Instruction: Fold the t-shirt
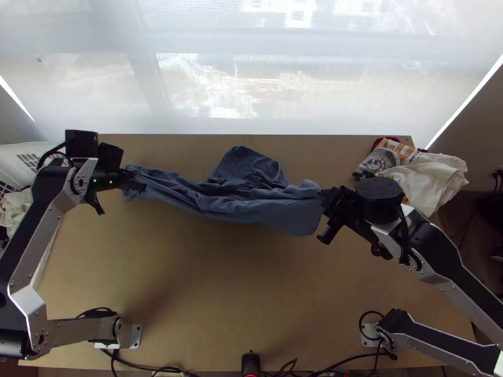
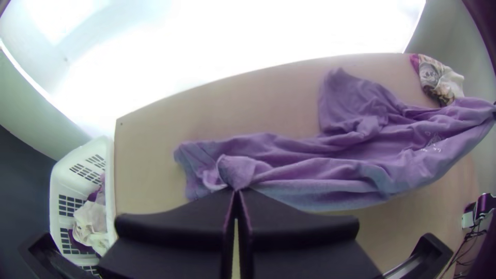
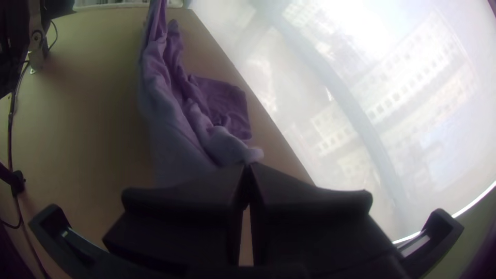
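Observation:
My left gripper [image 1: 139,183] holds one end of the blue t-shirt [image 1: 251,200] at the table's upper left. At the other end, my right gripper [image 1: 325,200] has hold of a part of it. Between them the shirt hangs in a long, bunched band, with a sleeve-like flap spread toward the window side. In the left wrist view, the left gripper [image 2: 236,192] is shut on a gathered bit of the shirt [image 2: 330,160]. The right wrist view has the right gripper [image 3: 249,168] shut on the shirt's [image 3: 178,124] near end.
Light and patterned cloths [image 1: 427,179] lie in a heap at the table's upper right corner. A white basket [image 2: 109,181] with clothes stands beyond the table's left edge. Cables [image 1: 352,357] run along the near edge, and a pale screen [image 1: 251,81] rises behind the far edge.

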